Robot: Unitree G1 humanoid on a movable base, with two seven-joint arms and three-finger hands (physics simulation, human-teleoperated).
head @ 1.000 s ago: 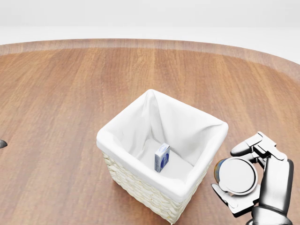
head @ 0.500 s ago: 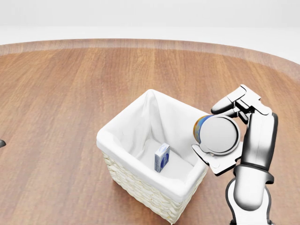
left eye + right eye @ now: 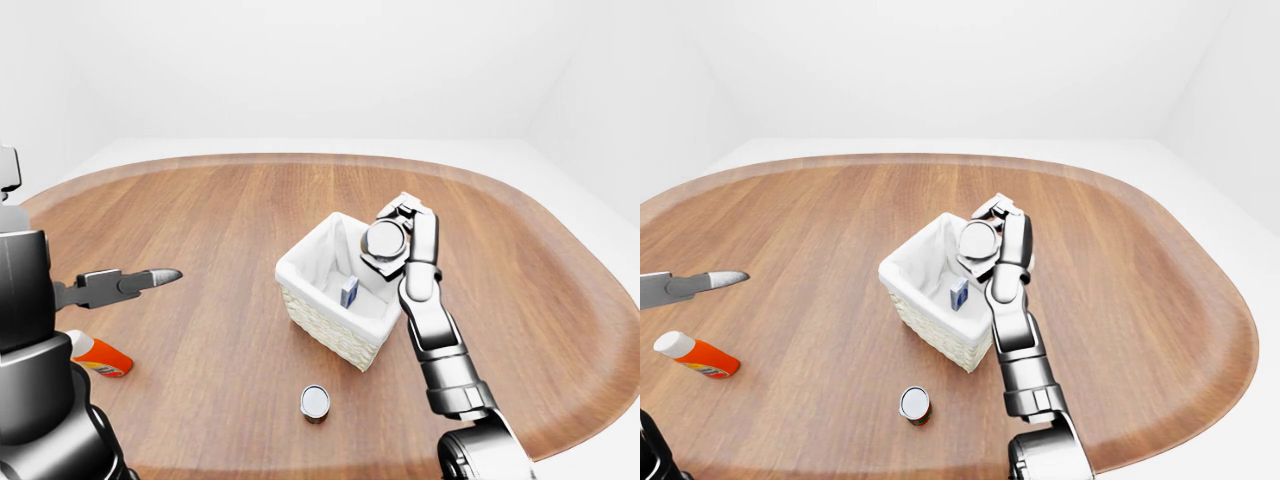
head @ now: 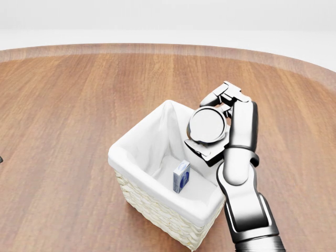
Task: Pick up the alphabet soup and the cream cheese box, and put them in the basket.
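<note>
Since the earlier frame our right hand (image 4: 212, 128) has swung from the basket's 3 o'clock side up over its far right rim, carrying the soup (image 4: 208, 125). Nearest us a second can (image 3: 315, 402) stands on the tabletop (image 4: 63, 105). Beyond it, the cheese box (image 4: 181, 176) already stands in the basket (image 4: 157, 210). Fingers clench the soup, its long axis pointing roughly toward us, basket floor toward 7 o'clock below. Our left hand (image 3: 135, 284), released, idles far off at 9 o'clock.

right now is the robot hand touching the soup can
Touching. In the head view the right robot hand has its fingers wrapped round the soup can, holding it above the basket.
</note>
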